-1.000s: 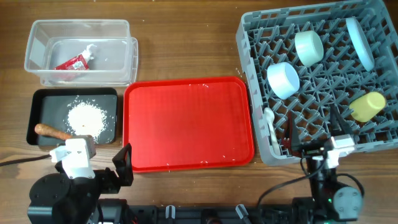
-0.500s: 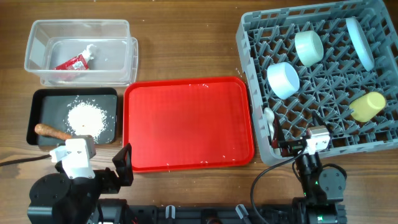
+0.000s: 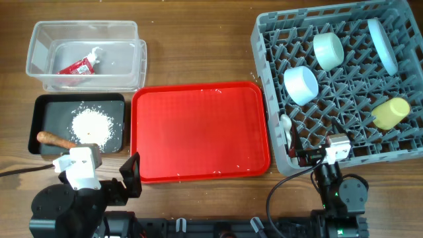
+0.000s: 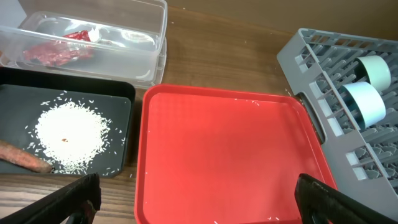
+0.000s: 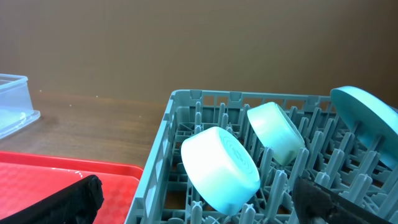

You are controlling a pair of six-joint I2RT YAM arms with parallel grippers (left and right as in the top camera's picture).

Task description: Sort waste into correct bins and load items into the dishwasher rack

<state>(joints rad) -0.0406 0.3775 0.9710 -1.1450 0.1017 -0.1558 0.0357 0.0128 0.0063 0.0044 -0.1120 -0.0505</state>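
1. Left gripper (image 4: 199, 200): jaws spread, empty, unmoved. Wrapper (image 3: 78, 65) lies in the clear tub (image 3: 39, 39); rice (image 3: 91, 123) and stick (image 3: 53, 139) lie in the black tray (image 3: 41, 106).
2. Red tray (image 3: 198, 132): bare (stray grains only).
3. Right gripper (image 5: 199, 200): lowered over the rack's near edge within the last second, jaws open, empty. Spoon (image 3: 285, 129), bowls, plate and cup are racked, so the task is judged essentially complete.

Overhead: straight down, whole wooden tabletop (image 3: 198, 53). L wrist: low oblique over red plastic tray (image 4: 230, 155). R wrist: close, level w/ grey pegged plastic rack (image 5: 205, 95), also at L's right edge.
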